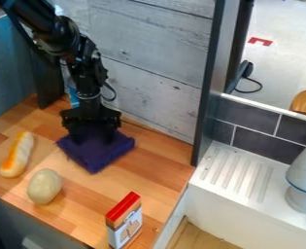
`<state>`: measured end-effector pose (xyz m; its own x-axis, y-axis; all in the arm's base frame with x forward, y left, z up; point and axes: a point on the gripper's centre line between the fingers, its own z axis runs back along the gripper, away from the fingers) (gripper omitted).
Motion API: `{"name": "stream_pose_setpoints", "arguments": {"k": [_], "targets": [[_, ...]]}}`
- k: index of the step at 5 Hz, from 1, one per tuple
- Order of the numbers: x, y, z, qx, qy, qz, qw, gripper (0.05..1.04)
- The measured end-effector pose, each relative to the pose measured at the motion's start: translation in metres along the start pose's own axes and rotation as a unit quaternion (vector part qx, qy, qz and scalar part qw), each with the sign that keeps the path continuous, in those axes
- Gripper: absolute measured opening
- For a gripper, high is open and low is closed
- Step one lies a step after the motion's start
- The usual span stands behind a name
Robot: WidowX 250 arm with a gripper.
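Tool point(96, 138) at purple cloth point(94, 162); red-top box point(118, 220) w/ pic label point(127, 233).

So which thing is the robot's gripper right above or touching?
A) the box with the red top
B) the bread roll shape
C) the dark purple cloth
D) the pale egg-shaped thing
C: the gripper hangs down over the dark purple cloth, away from the other three.
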<state>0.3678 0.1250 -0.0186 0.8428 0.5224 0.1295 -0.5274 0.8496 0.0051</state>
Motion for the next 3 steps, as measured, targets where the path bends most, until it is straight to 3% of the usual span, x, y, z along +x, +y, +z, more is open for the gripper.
{"name": "stream_pose_setpoints", "arguments": {"k": [1,2,3], "targets": [[-0.007,0.003,0.015,-0.005,-0.018,-0.001,0.9998,1.001],[-0.016,0.009,0.074,-0.028,-0.065,-0.002,0.9975,1.001],[-0.044,0.046,0.130,-0.028,-0.088,0.007,0.9957,1.001]]}}
